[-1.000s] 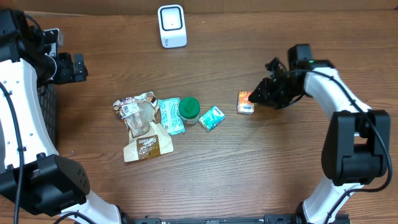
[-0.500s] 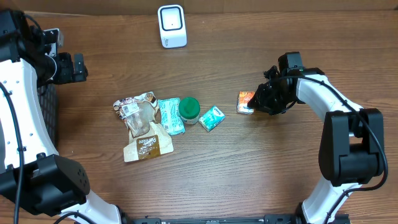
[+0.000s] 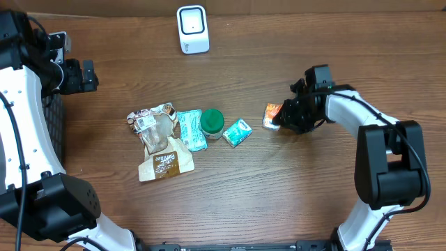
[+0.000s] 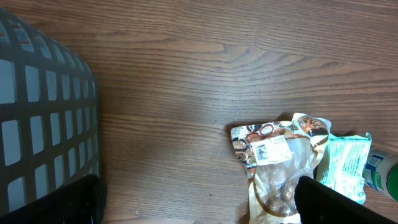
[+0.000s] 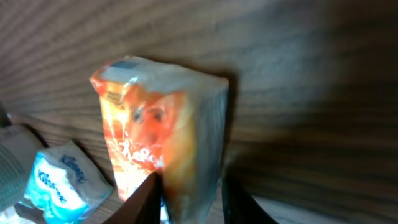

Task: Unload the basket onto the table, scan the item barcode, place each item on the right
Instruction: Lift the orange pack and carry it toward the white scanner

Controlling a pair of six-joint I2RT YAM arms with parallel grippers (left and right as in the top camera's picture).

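The right pincer [image 5: 186,200] is closing on the near end of the orange packet [image 5: 155,124], one finger on each side, jaws only narrowly apart. The packet is a small, glossy, soft pack, orange with a pale top edge and a white side. There's some white script on the orange face, but it's too smeared to read. It sits right of centre on the wooden surface [image 3: 293,188].

Just left of it is a blue-and-white tissue pack [image 5: 59,180] whose label looks like "Kleenex". Further left is a green-lidded jar [image 3: 212,123], then a teal packet [image 3: 189,130], a clear snack bag [image 3: 155,125] with a white sticker, and a brown pouch [image 3: 166,163] nearer in. None of that print is legible.

The white scanner [image 3: 192,28] stands at the far edge, well apart from the packet. Way over on the left, the left pincer [image 4: 199,202] is spread wide with nothing in it, next to a dark basket [image 4: 37,112].
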